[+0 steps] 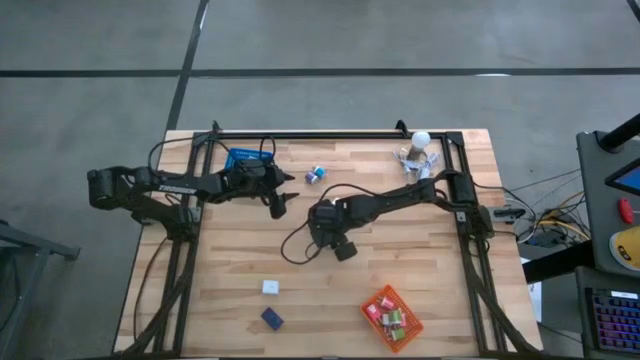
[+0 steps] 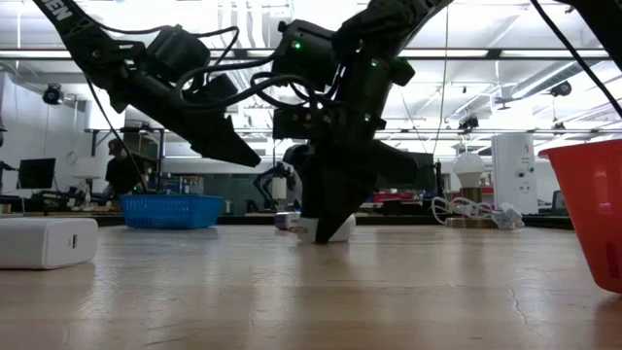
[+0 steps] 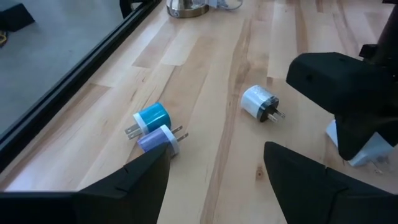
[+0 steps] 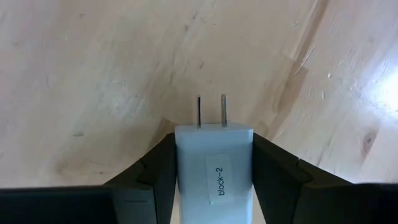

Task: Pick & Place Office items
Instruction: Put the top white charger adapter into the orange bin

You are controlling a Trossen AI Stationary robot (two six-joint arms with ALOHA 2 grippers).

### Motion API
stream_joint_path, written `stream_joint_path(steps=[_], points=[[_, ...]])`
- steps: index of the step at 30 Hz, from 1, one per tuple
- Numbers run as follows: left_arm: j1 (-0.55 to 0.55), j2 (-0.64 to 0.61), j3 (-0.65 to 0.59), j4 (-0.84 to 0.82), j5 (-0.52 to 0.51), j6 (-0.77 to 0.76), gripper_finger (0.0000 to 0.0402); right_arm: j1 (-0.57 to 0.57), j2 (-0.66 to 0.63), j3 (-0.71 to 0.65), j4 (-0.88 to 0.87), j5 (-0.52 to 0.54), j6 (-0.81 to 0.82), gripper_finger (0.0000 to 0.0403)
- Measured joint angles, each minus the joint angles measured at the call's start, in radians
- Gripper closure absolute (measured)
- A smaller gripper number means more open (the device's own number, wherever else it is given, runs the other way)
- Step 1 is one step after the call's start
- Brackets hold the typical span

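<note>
A wooden table seen from above, with two dark robot arms reaching in from either side. The right gripper (image 1: 322, 226) sits near the middle of the frame, pointing down at the tabletop, its two fingers closed on a pale blue plug block (image 4: 214, 163) labelled "block-2". In the right wrist view the block fills the gap between the fingers, its long axis running straight out along them, its two metal prongs pointing forward and away from the wrist. In the low view the block's corner (image 2: 332, 229) looks to be touching the wood under the claw, so my guess is that a lift comes next.

The left gripper (image 1: 281, 196) hangs just left of centre, a little above the right one in the frame, with its fingers standing apart and nothing between them. The right arm is plainly the nearer to the held block.

Counted in the overhead view: one blue mesh basket (image 1: 240, 158) at upper left, one orange mesh basket (image 1: 391, 317) at lower right with small coloured items inside, too small to count. Loose on the wood are one white block (image 1: 270, 287) and one dark blue block (image 1: 272, 318) at lower left. The left wrist view shows three small plugs: teal (image 3: 150, 118), lilac (image 3: 158, 139), white (image 3: 258, 102)
</note>
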Motion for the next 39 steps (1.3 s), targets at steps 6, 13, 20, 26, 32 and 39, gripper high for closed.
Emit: stream_joint_path(steps=[6,13,20,26,32,39], points=[[0.0,0.0,0.0,0.0,-0.026,0.007,0.0142,0.0,-0.003,-0.023,0.035,0.002,-0.041,0.0245],[0.0,0.0,0.0,0.006,-0.03,0.016,0.0142,0.0,-0.004,-0.058,0.115,0.008,-0.069,0.0245],[0.0,0.0,0.0,0.007,-0.03,0.016,0.0142,-0.001,-0.001,-0.061,0.194,0.008,-0.047,0.0245],[0.0,0.0,0.0,0.007,-0.032,0.016,0.0142,-0.002,0.003,-0.067,0.277,0.011,-0.009,0.0245],[0.0,-0.001,0.0,0.007,-0.033,0.016,0.0142,-0.001,0.003,-0.102,0.403,0.01,0.035,0.0245],[0.0,-0.005,0.0,0.007,-0.033,0.026,0.0142,0.0,-0.029,-0.209,0.596,0.007,0.084,0.0245]])
